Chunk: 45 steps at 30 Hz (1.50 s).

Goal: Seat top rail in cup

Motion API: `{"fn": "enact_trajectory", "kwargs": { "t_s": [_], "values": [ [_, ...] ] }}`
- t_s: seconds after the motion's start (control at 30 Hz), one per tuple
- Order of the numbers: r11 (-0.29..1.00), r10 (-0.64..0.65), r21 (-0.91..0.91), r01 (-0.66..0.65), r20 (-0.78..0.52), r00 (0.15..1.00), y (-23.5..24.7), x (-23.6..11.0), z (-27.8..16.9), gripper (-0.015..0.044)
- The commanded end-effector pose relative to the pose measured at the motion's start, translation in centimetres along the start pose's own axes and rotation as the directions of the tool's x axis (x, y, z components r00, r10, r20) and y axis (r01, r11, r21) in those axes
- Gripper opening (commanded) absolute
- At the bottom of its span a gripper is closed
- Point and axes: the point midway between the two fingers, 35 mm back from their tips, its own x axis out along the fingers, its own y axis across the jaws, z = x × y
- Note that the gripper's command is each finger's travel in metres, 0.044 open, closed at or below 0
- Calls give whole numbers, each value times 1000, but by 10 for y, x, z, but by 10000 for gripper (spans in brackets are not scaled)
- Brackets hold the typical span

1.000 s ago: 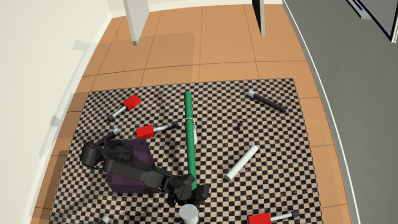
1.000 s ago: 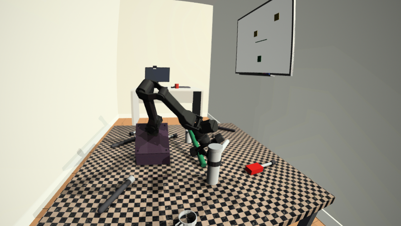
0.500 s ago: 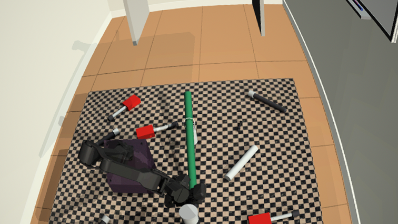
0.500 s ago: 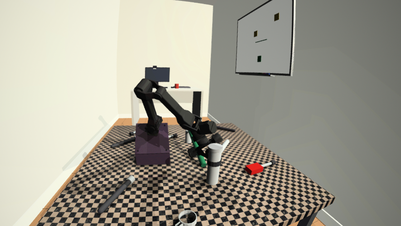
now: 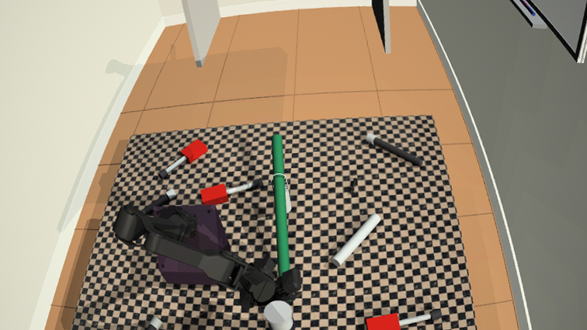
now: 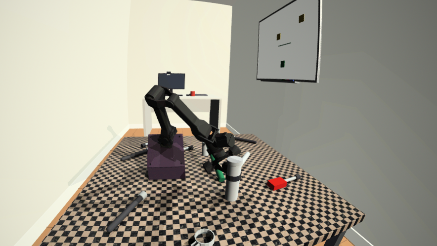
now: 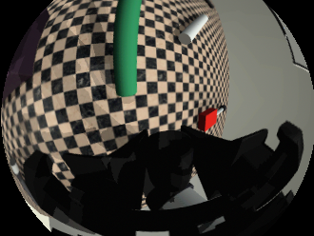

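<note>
- Checkered black-and-tan cloth covers the table, which stands on an orange tiled floor between a cream wall and a grey wall with a whiteboard; scattered about are red-headed mallets, dark rods and a loose white tube.
- The gripper is beside the green top rail, not holding it, near its cut end, close beside the big white post; its fingers are not around the rail.
- The step in hand, as I judge it, is to grip the rail and then carry its end into the rail-end cup on the post's dark brace band. The cup itself is not clear to see in any view, so I cannot tell how far the end is from it.
- To do this well, keep the rail's axis lined up with the cup mouth and slide it lengthwise, letting the far part run through the loop cap rather than levering against it.
- Push gently: a sideways shove could tip the post or drag the band down from the post cap.
- Only once the end is fully seated should the fingers spread and back away.
- The rail is a long, straight, smooth green tube. It runs away from the post across the cloth, passing through a thin pale ring atop a short white post midway. From the exterior view its near end looks tilted and lifted off the table.
</note>
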Motion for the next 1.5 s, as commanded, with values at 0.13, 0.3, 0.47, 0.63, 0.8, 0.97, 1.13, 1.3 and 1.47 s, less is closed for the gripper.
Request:
{"fn": "enact_trajectory", "kwargs": {
  "t_s": [0.13,0.3,0.47,0.63,0.8,0.97,1.13,1.3,1.47],
  "values": [
    [1000,-1,13,1,-9,1000,-1,-1,0,0],
    [1000,-1,27,2,-18,1000,-3,0,0,0],
    [1000,1,12,-1,-15,1000,-2,0,-1,0],
    [1000,1,12,-1,-15,1000,-2,0,-1,0],
    [1000,1,12,-1,-15,1000,-2,0,-1,79],
    [1000,1,12,-1,-15,1000,-2,0,-1,210],
    [1000,2,12,-2,-13,1000,-4,-3,4,341],
    [1000,2,12,-2,-7,1000,-11,-13,16,440],
    [1000,1,12,-1,-4,1000,-18,-24,29,440]
  ]
}}
